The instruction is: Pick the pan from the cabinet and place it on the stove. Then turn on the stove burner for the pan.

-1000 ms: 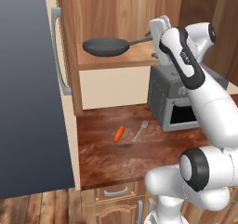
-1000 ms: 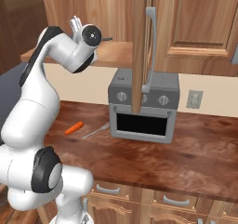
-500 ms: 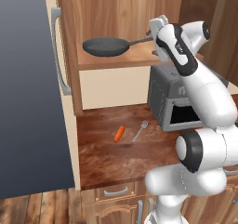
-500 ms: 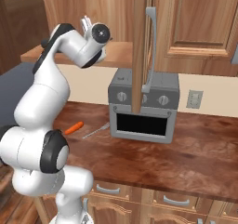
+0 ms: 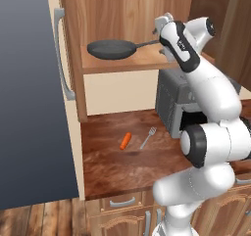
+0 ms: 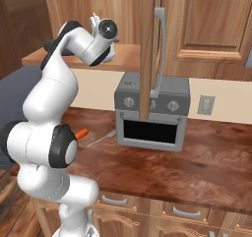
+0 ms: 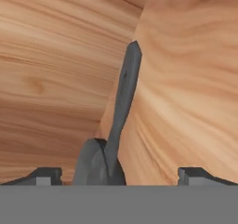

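Jaws wide apart astride the pan [image 7: 122, 121] handle (running toward 12 o'clock), gripper [image 7: 118, 174] off-centre: closing now risks a skewed, slipping grip.

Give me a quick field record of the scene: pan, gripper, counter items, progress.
pan: pan lies on the open cabinet shelf, handle pointing toward the arm
gripper: gripper open, fingertips either side of the handle in the hand view, not closed on it
counter: carrot and fork lie apart on the wooden counter
oven: silver oven stands under the shelf
progress: pan not yet picked
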You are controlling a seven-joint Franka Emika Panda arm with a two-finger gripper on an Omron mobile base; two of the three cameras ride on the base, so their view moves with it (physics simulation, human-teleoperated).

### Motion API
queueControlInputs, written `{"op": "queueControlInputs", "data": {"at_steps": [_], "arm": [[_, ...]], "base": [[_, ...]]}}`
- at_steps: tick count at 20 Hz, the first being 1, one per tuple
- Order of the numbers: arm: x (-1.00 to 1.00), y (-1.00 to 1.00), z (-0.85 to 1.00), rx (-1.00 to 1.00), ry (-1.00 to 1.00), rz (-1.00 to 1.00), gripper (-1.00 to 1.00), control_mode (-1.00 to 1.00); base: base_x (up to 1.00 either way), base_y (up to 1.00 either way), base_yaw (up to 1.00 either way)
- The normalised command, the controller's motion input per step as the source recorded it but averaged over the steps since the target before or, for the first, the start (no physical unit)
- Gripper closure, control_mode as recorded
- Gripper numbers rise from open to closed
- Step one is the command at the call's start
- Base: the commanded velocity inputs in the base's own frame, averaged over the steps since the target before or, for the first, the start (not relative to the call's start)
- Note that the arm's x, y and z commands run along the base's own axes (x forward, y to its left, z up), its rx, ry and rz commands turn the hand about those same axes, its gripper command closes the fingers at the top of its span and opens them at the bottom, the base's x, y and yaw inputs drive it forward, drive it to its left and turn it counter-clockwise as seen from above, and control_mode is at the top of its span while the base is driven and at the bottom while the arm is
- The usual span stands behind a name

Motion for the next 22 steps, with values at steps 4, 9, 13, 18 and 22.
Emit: {"op": "queueControlInputs", "data": {"at_steps": [4,9,13,18,22], "arm": [[0.43,-0.04,-0.25,-0.03,0.00,-0.03,-1.00,-1.00],[0.21,-0.06,-0.35,-0.06,-0.02,-0.01,-1.00,-1.00],[0.14,-0.02,-0.25,-0.07,-0.01,0.00,-1.00,-1.00],[0.25,0.00,-0.29,-0.05,-0.03,0.00,-1.00,-1.00],[0.28,0.00,-0.29,-0.04,-0.03,0.00,-1.00,-1.00]], "base": [[0.00,0.00,0.00],[0.00,0.00,0.00],[0.00,0.00,0.00],[0.00,0.00,0.00],[0.00,0.00,0.00]]}}
